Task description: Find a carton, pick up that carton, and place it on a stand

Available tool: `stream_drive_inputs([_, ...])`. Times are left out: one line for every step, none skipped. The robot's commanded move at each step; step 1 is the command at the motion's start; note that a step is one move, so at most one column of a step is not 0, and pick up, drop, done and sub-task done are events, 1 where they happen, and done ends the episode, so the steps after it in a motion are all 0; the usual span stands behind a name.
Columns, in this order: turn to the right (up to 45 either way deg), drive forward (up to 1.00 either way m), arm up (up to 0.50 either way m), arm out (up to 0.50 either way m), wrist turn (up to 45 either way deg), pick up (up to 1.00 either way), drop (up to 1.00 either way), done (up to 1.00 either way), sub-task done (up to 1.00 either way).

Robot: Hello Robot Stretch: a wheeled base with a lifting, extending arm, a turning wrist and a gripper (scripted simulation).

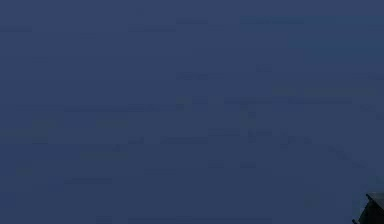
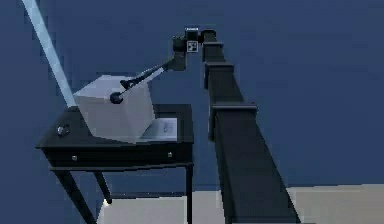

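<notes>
Arm side view: a pale grey carton [image 2: 105,118] stands on a small dark table [image 2: 50,142] at the left of the scene, set a little left of the tabletop's middle and turned so that one corner points toward the near edge. The table has thin legs and a drawer [image 2: 120,156] with two small knobs across its near side. A small round thing [image 2: 63,128] lies on the tabletop just left of the carton, too small to name. A flat grey slab [image 2: 166,128] lies on the top just right of the carton.

The arm [image 2: 235,130] rises as a dark square bar from the bottom edge, right of the table, and runs far out toward the wall. At its far end the gripper [image 2: 125,88] reaches back left and down, and its thin fingers [image 2: 150,72] end at the carton's upper corner. Whether they touch the carton cannot be told. The state of the grip cannot be told either, nor whether the gripper holds anything, since the carton rests on the table right at its tip.

A pale blue bar [image 2: 48,48] slants down from the upper left behind the carton. Dark blue wall [image 2: 310,70] lies behind everything, and a strip of pale floor [image 2: 330,205] shows at the bottom.

Forward view: plain dark blue wall [image 1: 190,100], with a small dark corner [image 1: 374,210] at the lower right.
</notes>
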Motion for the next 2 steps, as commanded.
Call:
stream_drive_inputs([0.0, 0.0, 0.0, -0.1, 0.0, 0.0, 0.0, 0.0, 0.0])
stream_drive_inputs([0.0, 0.0, 0.0, 0.0, 0.0, 0.0, 0.0, 1.0, 0.0])
